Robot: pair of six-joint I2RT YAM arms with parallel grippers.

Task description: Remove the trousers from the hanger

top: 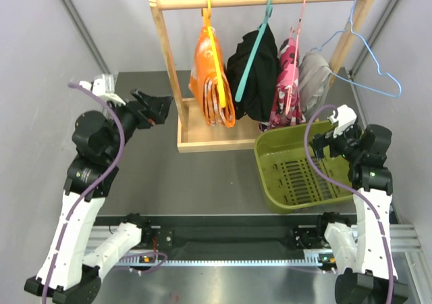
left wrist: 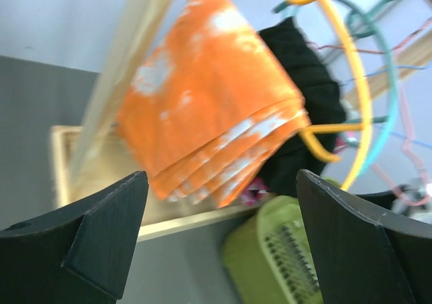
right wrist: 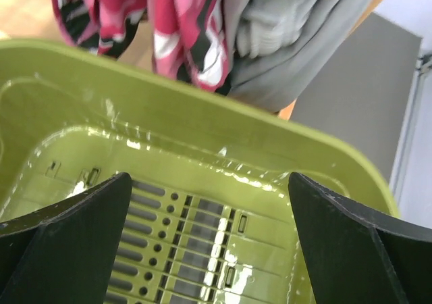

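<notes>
No writing, label, brand, number or sign can be read in any of the 3 views. The whitish marks on the orange cloth trousers (top: 206, 74) are shapeless blotches, not letters. The olive-green slotted plastic basket (top: 265, 165) carries only moulded slots and round holes, with no lettering that can be made out.

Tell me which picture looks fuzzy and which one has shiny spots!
Left wrist view: the orange trousers and wooden post look smeared and soft. Right wrist view: bright glare glints on the green basket. Top view: sharp and evenly lit.
</notes>
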